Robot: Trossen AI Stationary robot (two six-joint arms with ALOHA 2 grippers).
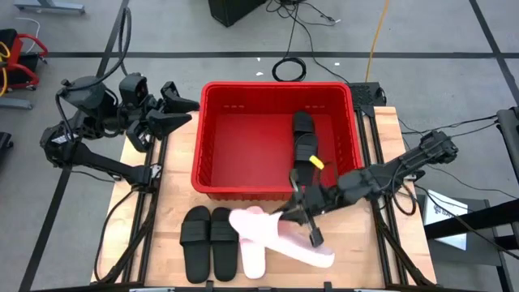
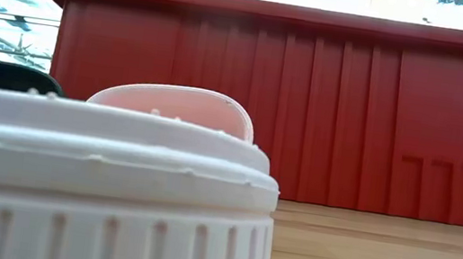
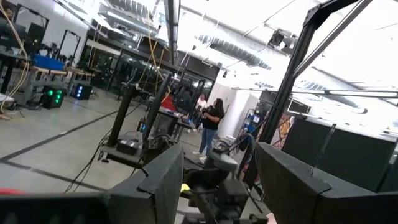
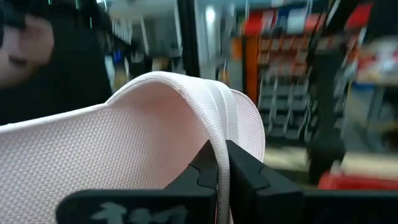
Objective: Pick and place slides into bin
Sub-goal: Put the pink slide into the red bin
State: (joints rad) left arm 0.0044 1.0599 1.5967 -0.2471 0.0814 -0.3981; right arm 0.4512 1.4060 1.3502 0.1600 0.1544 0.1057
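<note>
From my remote station, the low view is mostly blocked: a pink sandal (image 2: 97, 183) fills the lower left, and behind it I see only the ribbed wall of the red bin (image 2: 306, 113), so nothing inside it shows there. In the high view, one black sandal lies inside the bin at its right side, partly hidden by the right arm. The right gripper (image 1: 302, 212) is just in front of the bin's near rim, and its fingers are pressed together on the strap of a pink sandal (image 1: 304, 243) that is held slanted well above the wooden table (image 1: 357, 259). In the right wrist view the strap (image 4: 186, 112) is pinched thin between the two dark fingers (image 4: 205, 174), and the room behind is blurred. The second pink sandal (image 1: 247, 239) lies partly under the first one, well below it. A pair of black sandals (image 1: 209, 242) lies side by side just to the left of the pink ones. The left gripper (image 1: 174, 109) waits beside the bin's left far corner, its fingers spread apart and holding nothing. The left half of the bin is free.
</note>
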